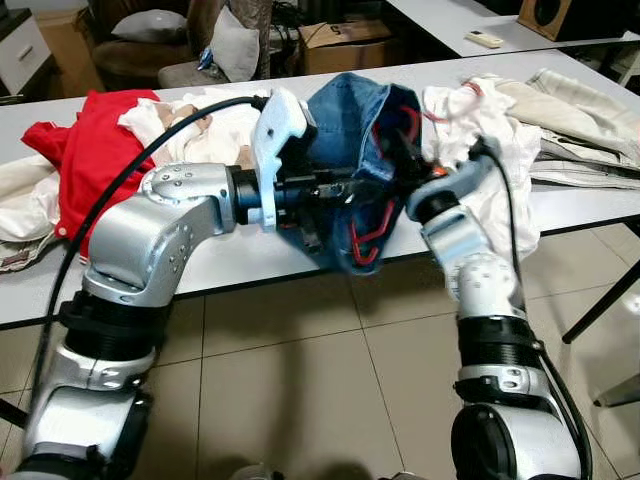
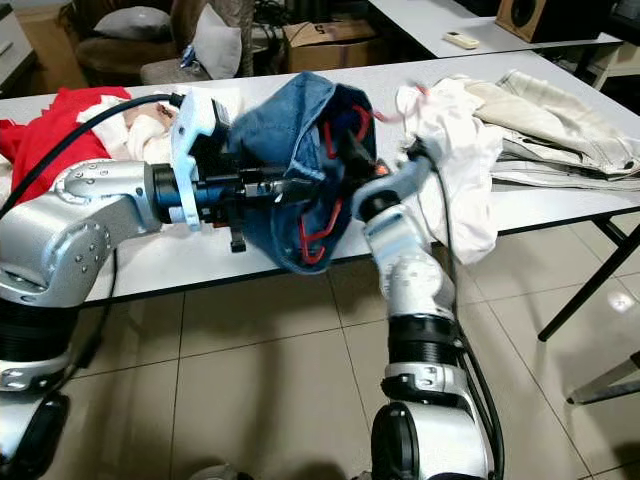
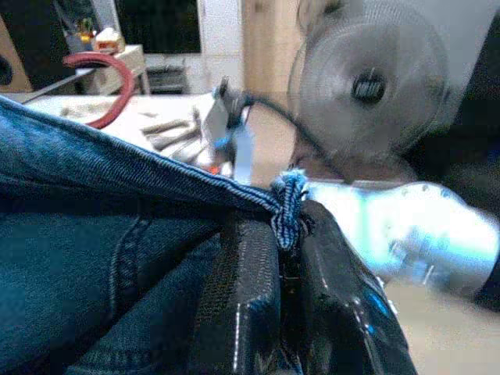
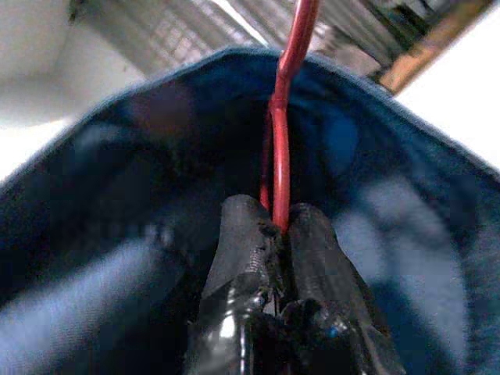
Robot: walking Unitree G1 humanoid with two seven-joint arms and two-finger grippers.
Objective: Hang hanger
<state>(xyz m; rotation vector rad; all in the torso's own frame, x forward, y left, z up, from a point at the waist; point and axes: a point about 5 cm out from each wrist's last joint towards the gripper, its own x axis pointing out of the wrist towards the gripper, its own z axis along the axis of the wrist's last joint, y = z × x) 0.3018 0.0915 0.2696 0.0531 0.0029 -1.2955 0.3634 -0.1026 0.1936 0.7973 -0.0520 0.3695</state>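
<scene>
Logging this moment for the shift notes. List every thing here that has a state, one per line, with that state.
Left claw: shut on the frayed edge of the denim garment.
Right claw: shut on the red hanger.
Denim garment: lifted off the table, held between both claws.
Red hanger: inside the denim, partly hidden.
White cloth: crumpled, draped over the table's edge.
Red garment: lying bunched on the table.

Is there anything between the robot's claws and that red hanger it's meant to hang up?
Nothing for the right gripper: it is already shut on the red hanger. The left gripper pinches the denim garment wrapped around the hanger.
</scene>
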